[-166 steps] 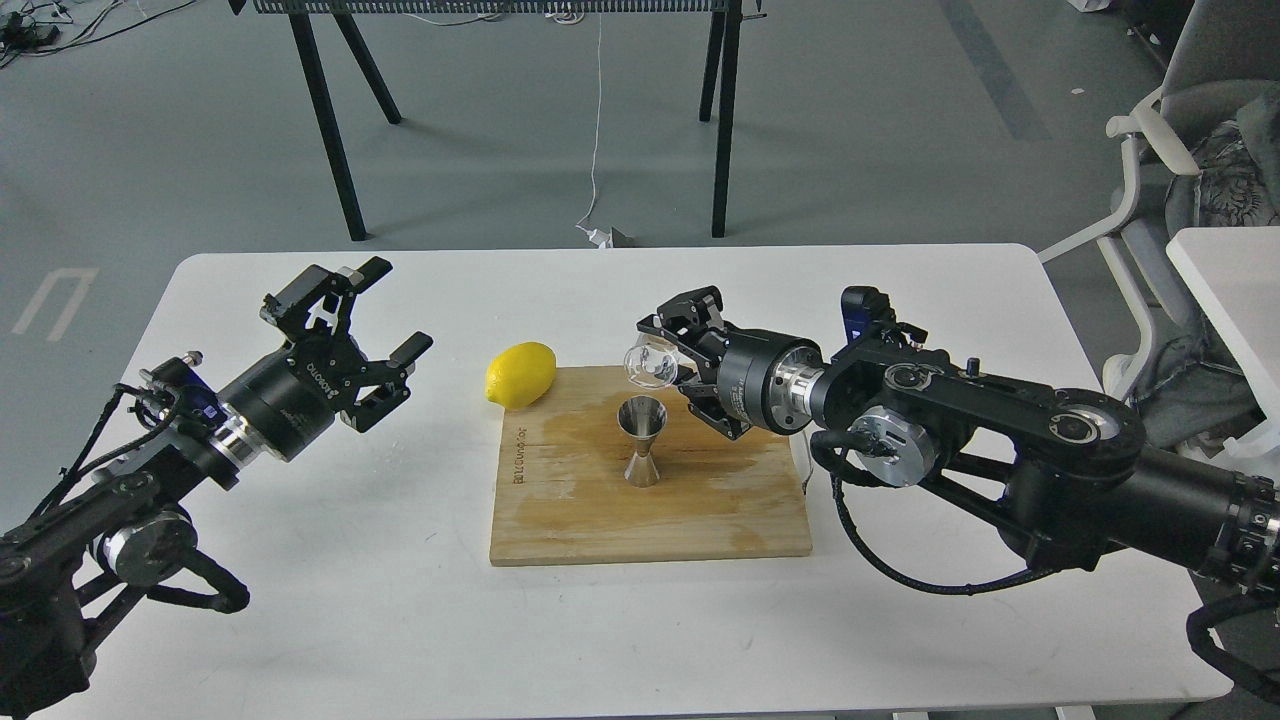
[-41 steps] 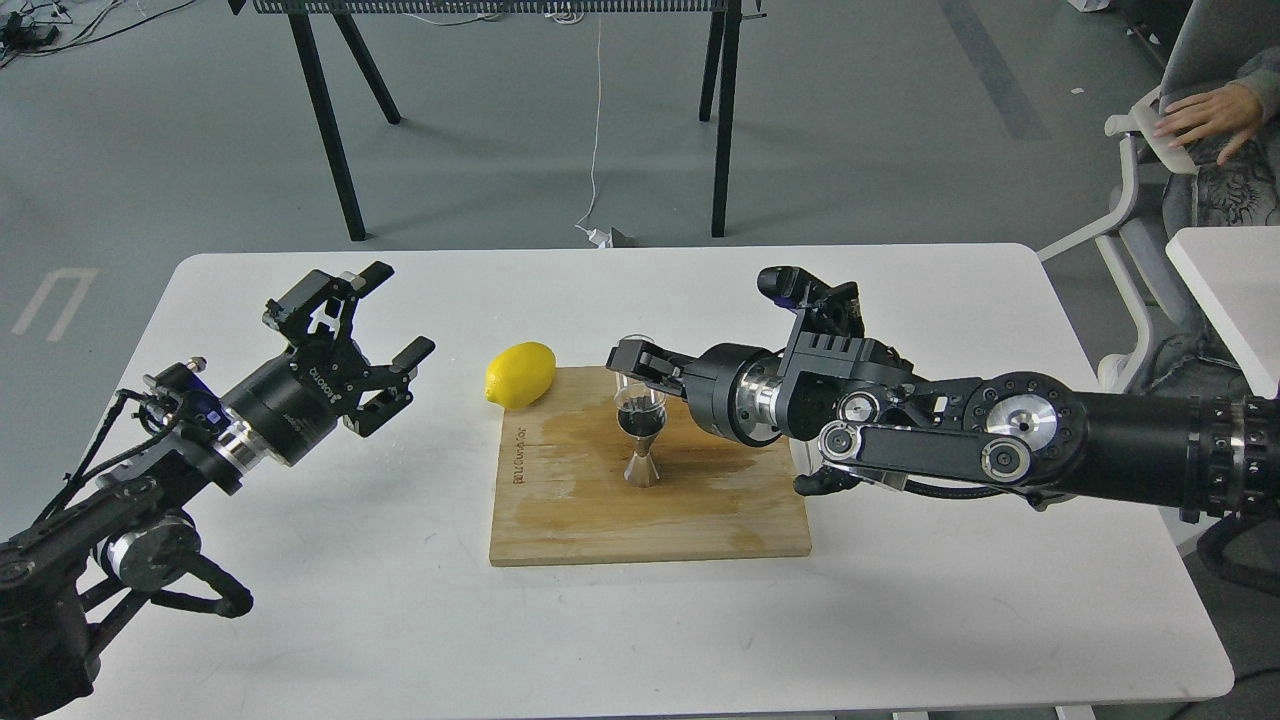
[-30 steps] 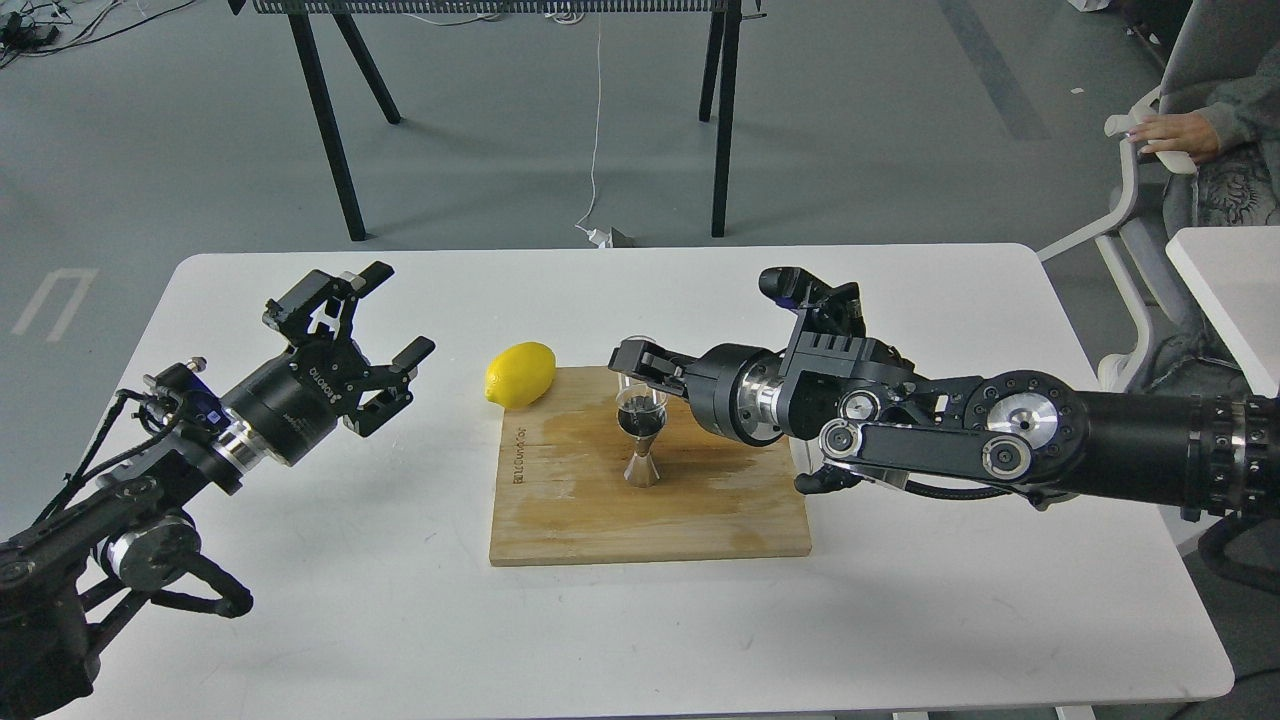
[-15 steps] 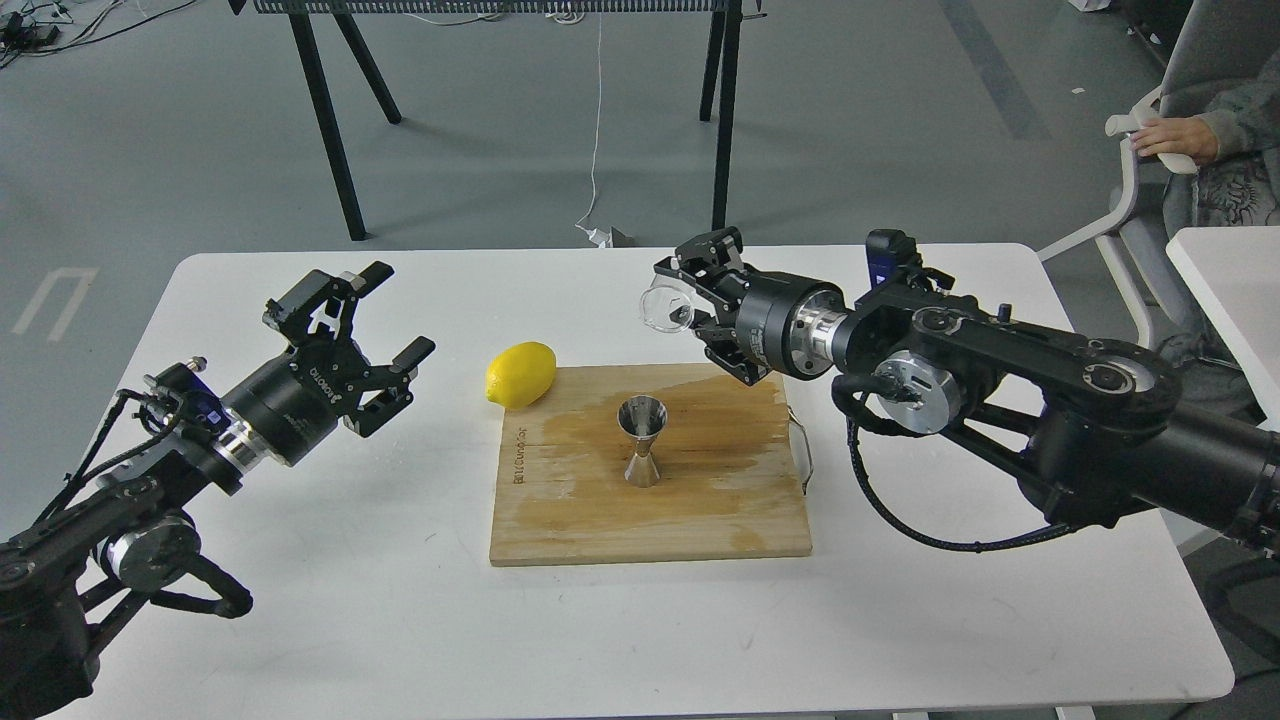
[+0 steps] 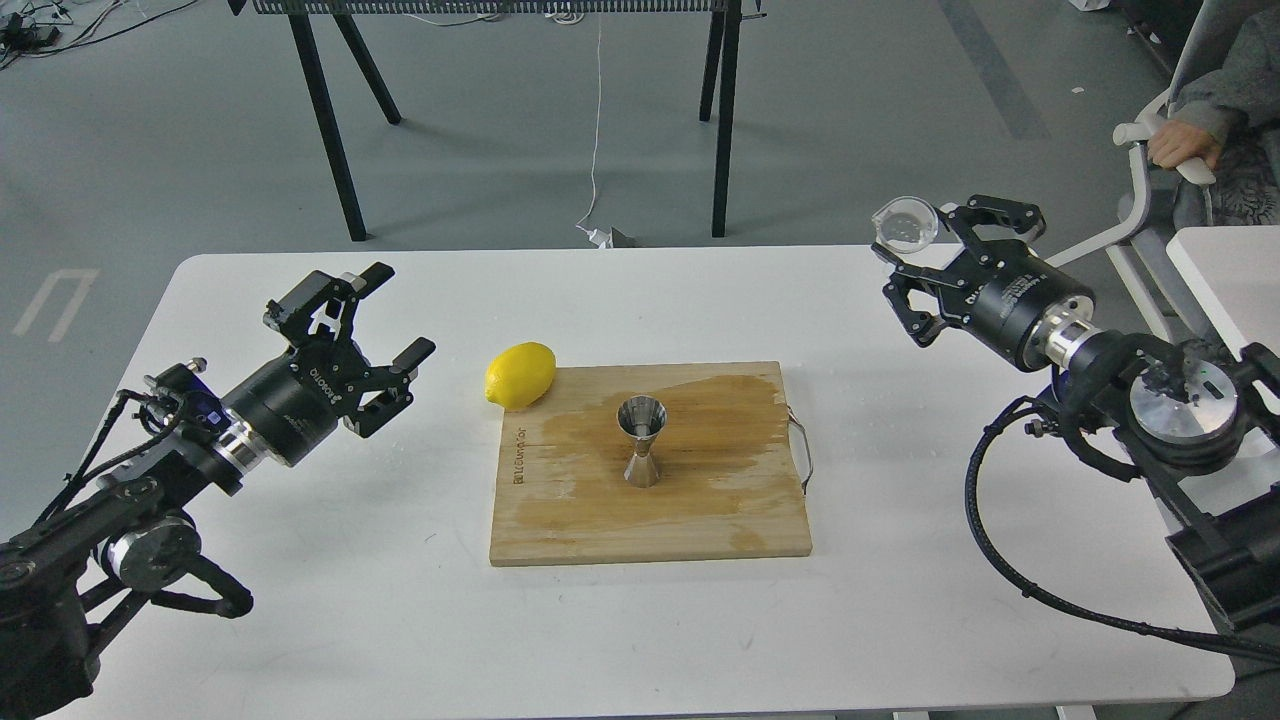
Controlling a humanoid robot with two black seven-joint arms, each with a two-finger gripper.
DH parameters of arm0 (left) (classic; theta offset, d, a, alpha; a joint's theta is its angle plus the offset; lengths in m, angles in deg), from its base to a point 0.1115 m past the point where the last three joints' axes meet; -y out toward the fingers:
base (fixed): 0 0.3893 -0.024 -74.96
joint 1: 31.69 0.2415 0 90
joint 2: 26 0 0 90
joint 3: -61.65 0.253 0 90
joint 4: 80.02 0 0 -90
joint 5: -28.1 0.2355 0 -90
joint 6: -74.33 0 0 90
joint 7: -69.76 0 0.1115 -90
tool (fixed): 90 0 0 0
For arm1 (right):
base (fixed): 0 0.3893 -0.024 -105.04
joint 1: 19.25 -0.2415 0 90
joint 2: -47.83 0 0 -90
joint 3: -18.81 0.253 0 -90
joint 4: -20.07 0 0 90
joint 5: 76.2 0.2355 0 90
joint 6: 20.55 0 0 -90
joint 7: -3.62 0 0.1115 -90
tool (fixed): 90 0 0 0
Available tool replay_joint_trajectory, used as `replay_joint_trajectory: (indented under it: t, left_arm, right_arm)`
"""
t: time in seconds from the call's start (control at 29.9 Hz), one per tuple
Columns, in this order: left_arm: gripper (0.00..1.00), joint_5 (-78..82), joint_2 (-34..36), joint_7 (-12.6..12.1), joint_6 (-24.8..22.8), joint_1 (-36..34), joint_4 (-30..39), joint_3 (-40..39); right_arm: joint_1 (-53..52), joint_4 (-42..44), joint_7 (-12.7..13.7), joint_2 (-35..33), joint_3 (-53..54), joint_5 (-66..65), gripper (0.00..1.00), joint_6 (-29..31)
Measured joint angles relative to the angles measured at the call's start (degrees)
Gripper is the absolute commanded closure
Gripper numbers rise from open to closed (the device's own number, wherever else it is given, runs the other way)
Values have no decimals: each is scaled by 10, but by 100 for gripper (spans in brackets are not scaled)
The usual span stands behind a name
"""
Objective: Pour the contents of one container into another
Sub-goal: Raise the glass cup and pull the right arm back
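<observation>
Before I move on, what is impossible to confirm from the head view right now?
- Liquid level inside the jigger: its bowl is dark and seen small in the head view.
- Whether the glass cup is empty: clear and too small to tell.
- The right claw grip on the cup: its contact points are hidden behind the cup.
- The cutting board printed text: too small to read.

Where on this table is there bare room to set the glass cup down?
The right gripper holds the glass cup over the table's far right corner. Free patches: right of the cutting board, the front strip below it, and the back strip behind it. Crowded: the board's middle, where the jigger stands, and its left corner by the lemon and the left gripper.
</observation>
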Motion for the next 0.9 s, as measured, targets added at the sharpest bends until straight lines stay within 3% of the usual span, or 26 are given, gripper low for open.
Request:
replay_joint_trajectory:
  t: [0.37, 0.7, 0.9]
  left_arm:
    - [3, 0, -2, 0, 0, 9, 0, 0]
    - [3, 0, -10, 0, 0, 9, 1, 0]
    - [3, 0, -10, 0, 0, 9, 1, 1]
  right_arm:
    - [106, 122, 18, 5, 88, 145, 48, 43]
    - [113, 220, 20, 49, 77, 150, 48, 44]
    - [111, 236, 20, 60, 59, 149, 48, 44]
